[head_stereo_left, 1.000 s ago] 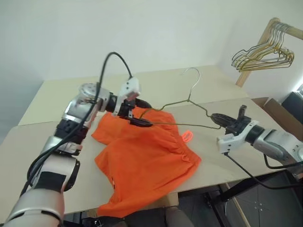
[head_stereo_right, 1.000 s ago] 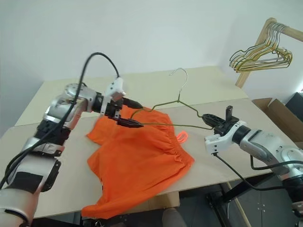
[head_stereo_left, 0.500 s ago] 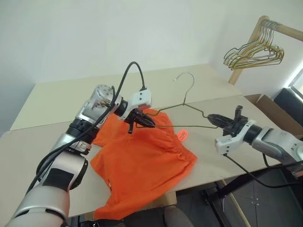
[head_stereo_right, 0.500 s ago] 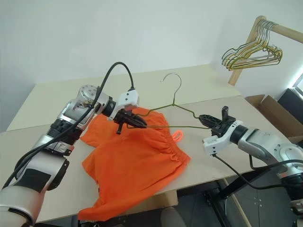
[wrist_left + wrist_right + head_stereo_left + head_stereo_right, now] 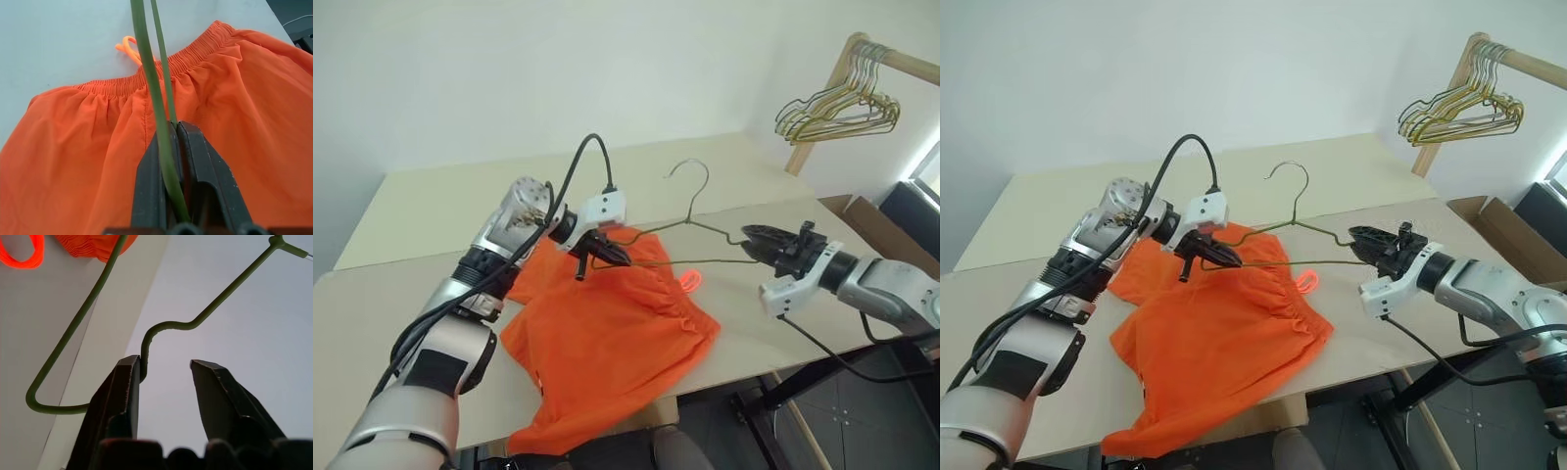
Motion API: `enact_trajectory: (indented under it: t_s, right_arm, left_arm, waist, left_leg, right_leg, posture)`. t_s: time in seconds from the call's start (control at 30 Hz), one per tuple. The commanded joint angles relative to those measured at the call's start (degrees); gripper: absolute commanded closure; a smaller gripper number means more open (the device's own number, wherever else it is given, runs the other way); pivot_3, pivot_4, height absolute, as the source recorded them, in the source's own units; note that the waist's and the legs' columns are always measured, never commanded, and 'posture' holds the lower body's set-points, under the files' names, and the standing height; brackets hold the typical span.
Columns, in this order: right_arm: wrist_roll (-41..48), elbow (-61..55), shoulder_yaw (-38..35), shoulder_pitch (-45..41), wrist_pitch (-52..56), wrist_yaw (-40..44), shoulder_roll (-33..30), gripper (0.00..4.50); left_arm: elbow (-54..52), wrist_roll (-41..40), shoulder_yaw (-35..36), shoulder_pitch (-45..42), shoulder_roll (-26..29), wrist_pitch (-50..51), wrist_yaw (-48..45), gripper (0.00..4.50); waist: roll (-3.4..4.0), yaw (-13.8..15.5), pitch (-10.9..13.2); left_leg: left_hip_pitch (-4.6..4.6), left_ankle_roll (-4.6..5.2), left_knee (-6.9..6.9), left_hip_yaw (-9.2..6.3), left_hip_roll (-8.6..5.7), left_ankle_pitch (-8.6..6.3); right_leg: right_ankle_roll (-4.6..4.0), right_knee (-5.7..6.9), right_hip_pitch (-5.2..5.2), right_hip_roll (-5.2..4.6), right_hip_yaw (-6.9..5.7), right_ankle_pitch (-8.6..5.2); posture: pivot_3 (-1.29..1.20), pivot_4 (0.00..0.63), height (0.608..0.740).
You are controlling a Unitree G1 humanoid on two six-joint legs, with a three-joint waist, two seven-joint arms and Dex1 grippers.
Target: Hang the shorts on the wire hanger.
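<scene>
The orange shorts lie spread on the near table, their neon drawstring loop at the waistband. The olive-grey wire hanger hangs just above the shorts with its hook pointing up. My left gripper is shut on the hanger's left end; the left wrist view shows the green wire pinched between the fingers over the waistband. My right gripper stands open at the hanger's right corner, and the wire leans against one finger.
A bunch of gold and green hangers hangs on a wooden rack at the far right. A cardboard box sits below it. A second table stands behind the near one, whose front edge runs close under the shorts.
My left gripper closed on the hanger's left end. My right gripper opened and let go of the right corner. The hanger's hook leaned slightly left.
</scene>
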Motion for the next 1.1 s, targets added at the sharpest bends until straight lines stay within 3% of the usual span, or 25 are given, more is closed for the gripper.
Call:
enact_trajectory:
  t_s: [0.03,0.1,0.27,0.4,0.5,0.6,0.83,0.97,1.1]
  right_arm:
    - [6.83,-2.31,-3.38,0.48,-1.59,3.24,-1.99,1.12]
    - [14.24,-3.30,-3.74,2.25,-2.45,7.68,-3.59,0.43]
    - [37.60,-8.64,-6.27,7.57,5.31,21.51,-6.01,0.43]
    - [60.57,-16.03,-9.16,9.60,24.83,34.15,-6.67,0.43]
    - [73.89,-17.39,-8.93,6.27,44.15,41.78,-6.89,0.43]
    - [74.93,-14.25,-5.81,-0.10,54.72,47.22,-5.90,0.43]
    - [71.13,-8.76,-1.32,-10.22,63.77,55.84,-1.08,0.43]
    - [70.98,-10.90,-0.83,-10.80,65.90,60.69,-0.35,0.43]
    - [65.52,-10.50,1.81,-10.96,65.84,59.00,2.60,0.43]
  left_arm:
    - [0.54,-0.44,2.55,-1.45,0.00,-0.11,0.94,4.50]
    - [0.92,-0.47,2.90,-1.55,0.14,-0.21,1.28,4.50]
    - [0.90,-0.40,3.57,-1.42,0.68,-0.77,1.37,4.50]
    - [0.13,-0.80,4.70,-1.19,0.74,-0.79,2.03,4.50]
    - [-2.39,-1.75,5.71,-0.11,1.62,-0.86,1.29,4.50]
    - [-5.66,-2.45,6.55,1.58,3.04,-1.83,0.29,4.50]
    - [-13.69,-6.16,9.00,5.29,6.88,-1.54,-1.76,4.50]
    - [-16.25,-7.30,9.68,6.26,8.09,-0.39,-1.68,4.50]
    - [-17.44,-8.11,10.06,6.36,8.47,0.42,-1.25,4.50]
  waist:
    - [0.00,-0.02,0.00]
    - [0.00,-0.05,0.00]
    - [0.00,0.00,0.00]
    - [0.00,0.02,0.00]
    - [0.00,0.37,0.00]
    - [0.11,0.62,-0.06]
    - [0.16,2.47,-0.09]
    - [0.21,4.33,-0.12]
    - [0.22,5.90,-0.13]
  left_leg:
    - [0.00,0.00,0.00,0.00,0.00,0.00]
    - [-0.01,0.00,0.00,0.00,0.00,0.00]
    - [0.00,0.01,0.04,-0.01,0.00,0.00]
    - [0.14,0.03,0.11,-0.27,0.02,-0.02]
    - [0.36,0.03,0.11,-0.41,0.03,-0.02]
    - [0.36,0.05,0.11,-0.49,0.04,-0.04]
    - [0.26,0.06,0.14,-0.55,0.05,-0.04]
    - [0.01,0.06,0.31,-0.60,0.02,-0.04]
    - [-0.02,0.06,0.41,-0.58,-0.04,-0.04]
  right_leg:
    - [0.00,0.01,0.00,0.00,0.00,0.00]
    - [0.00,0.00,0.00,0.00,-0.01,0.00]
    - [0.00,-0.06,0.15,-0.01,-0.08,0.00]
    - [0.01,-0.11,0.56,-0.02,-0.19,0.00]
    - [0.02,-0.13,0.80,-0.02,-0.31,-0.01]
    - [0.02,-0.15,0.78,-0.02,-0.32,-0.01]
    - [0.02,-0.09,0.54,-0.04,-0.32,-0.01]
    - [0.02,-0.07,0.33,-0.09,-0.39,-0.01]
    - [0.04,-0.07,0.32,-0.17,-0.41,-0.01]
  posture:
    - [-0.26,0.000,0.740]
    - [-0.26,0.000,0.740]
    - [-0.24,0.000,0.740]
    - [-0.23,0.000,0.740]
    - [-0.21,0.000,0.740]
    - [-0.19,0.000,0.740]
    - [-0.16,0.000,0.740]
    - [-0.15,0.000,0.740]
    - [-0.14,0.000,0.740]
